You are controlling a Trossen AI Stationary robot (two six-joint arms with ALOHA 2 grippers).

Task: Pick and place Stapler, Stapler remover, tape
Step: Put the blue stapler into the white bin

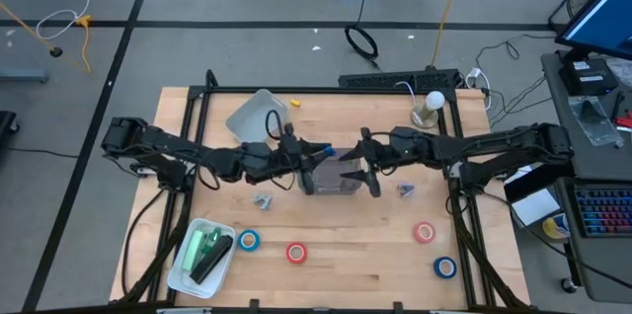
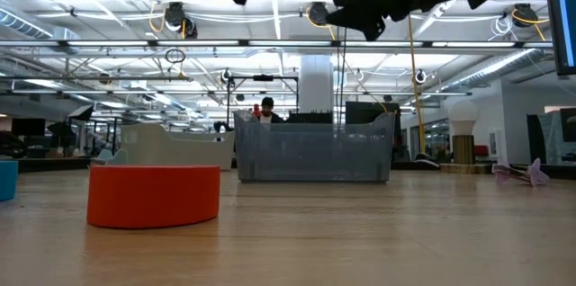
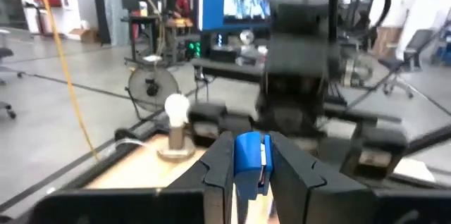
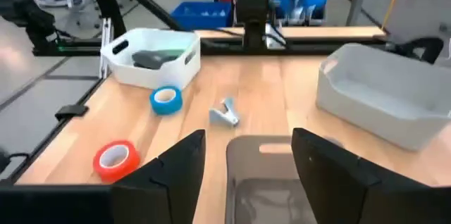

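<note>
Wooden table [image 1: 336, 255], open workshop behind. Left gripper [image 3: 248, 171] raised over grey bin [image 1: 331, 181], fingers clamped on small blue object. Right gripper [image 4: 246, 157] facing it above same bin, fingers spread apart, nothing held. Tape rolls [image 1: 296, 252] on table nearer front edge.

Centre bin [image 1: 334, 182] sits mid-table, tilted bin [image 1: 255, 117] behind-left of it, third bin [image 1: 202, 255] at front-left, four tape rolls [image 1: 296, 252] spread along the front.
</note>
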